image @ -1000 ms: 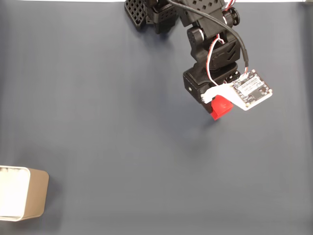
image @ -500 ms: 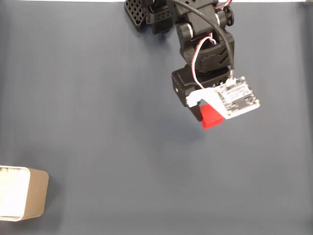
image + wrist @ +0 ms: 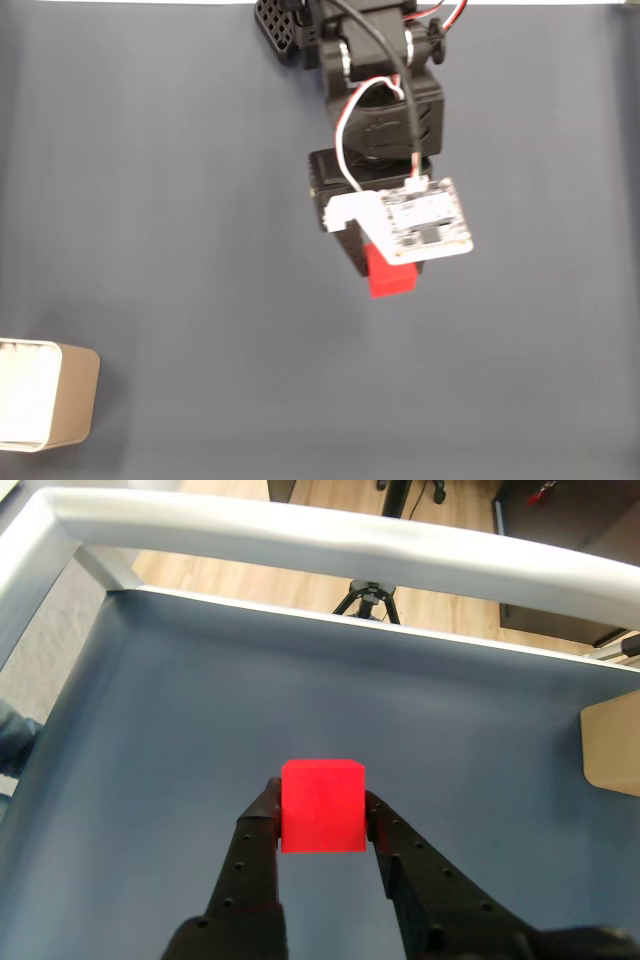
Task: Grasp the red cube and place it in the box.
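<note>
The red cube (image 3: 392, 280) hangs above the dark blue mat near the middle of the fixed view, held by my gripper (image 3: 385, 274), which is mostly hidden under the white camera board (image 3: 425, 222). In the wrist view the red cube (image 3: 321, 805) sits squeezed between the two black fingertips of my gripper (image 3: 320, 802), lifted off the mat. The beige box (image 3: 76, 396) with its white inside stands at the lower left edge of the fixed view, far from the cube. A tan corner of the box (image 3: 612, 746) shows at the right edge of the wrist view.
The arm's black base (image 3: 300, 30) is at the top centre of the fixed view. The dark blue mat (image 3: 200, 250) covers the table. In the wrist view a white rail (image 3: 300, 535) borders the mat's far side, with a tripod (image 3: 370, 595) beyond it.
The arm has swung left and toward the bottom of the fixed view, carrying the red cube with it. The box has not moved.
</note>
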{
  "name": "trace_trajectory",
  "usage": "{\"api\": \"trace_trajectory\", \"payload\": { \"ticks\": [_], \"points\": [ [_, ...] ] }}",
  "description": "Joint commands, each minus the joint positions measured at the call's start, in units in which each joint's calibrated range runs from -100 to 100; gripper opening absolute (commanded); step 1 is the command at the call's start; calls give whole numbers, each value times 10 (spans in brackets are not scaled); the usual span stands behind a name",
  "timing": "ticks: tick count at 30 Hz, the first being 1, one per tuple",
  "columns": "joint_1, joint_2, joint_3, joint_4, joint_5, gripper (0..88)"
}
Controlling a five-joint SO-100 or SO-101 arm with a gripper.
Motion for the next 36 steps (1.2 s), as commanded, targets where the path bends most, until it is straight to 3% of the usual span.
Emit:
{"api": "trace_trajectory", "payload": {
  "ticks": [1,36],
  "points": [
    [33,5,-51,3,-1,56],
    [214,313,-511,70,-11,52]
  ]
}}
